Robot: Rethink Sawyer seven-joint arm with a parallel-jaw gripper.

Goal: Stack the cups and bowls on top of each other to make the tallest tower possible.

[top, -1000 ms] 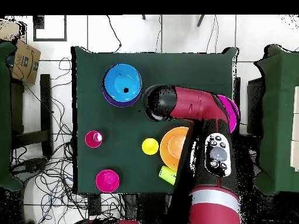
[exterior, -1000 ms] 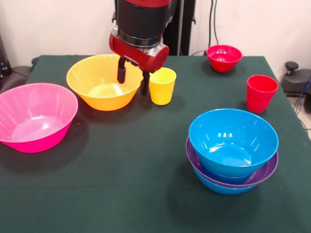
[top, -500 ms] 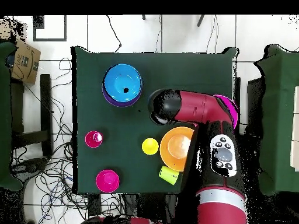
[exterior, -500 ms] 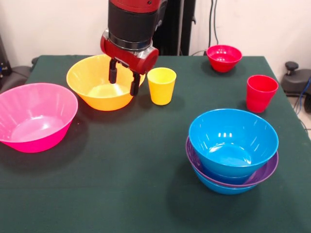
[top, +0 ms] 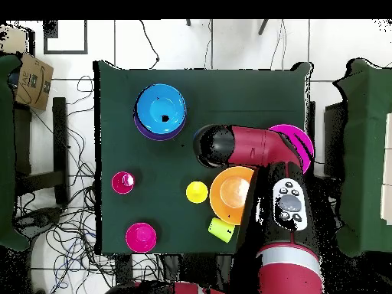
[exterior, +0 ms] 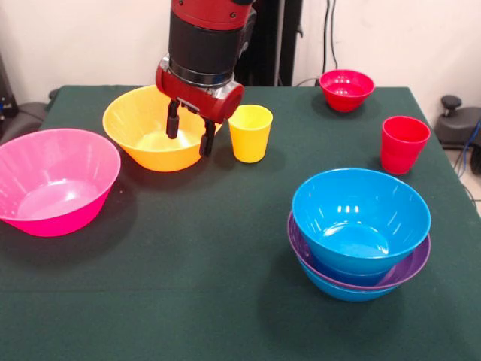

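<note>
My gripper [exterior: 189, 133] is open and hangs in the air on the near side of the large orange bowl [exterior: 146, 131]. Both fingers are outside the bowl. The yellow cup [exterior: 250, 133] stands upright just right of the gripper. A blue bowl [exterior: 361, 218] sits nested in a purple bowl [exterior: 415, 265] with another blue one beneath, at the near right. The red cup [exterior: 403, 144] and small red bowl [exterior: 346, 89] stand at the far right. The pink bowl [exterior: 52, 180] is at the left. In the overhead view a lime green cup [top: 220, 230] lies beside the orange bowl [top: 230, 195].
The arm [top: 256, 145] reaches over the table from the base side and covers part of the pink bowl [top: 297, 142] in the overhead view. Dark green cloth [exterior: 188, 263] covers the table. Cables lie on the floor around it.
The gripper has shifted left in the air on the near side of the orange bowl, and dropped slightly. It has stayed open. Nothing else moved.
</note>
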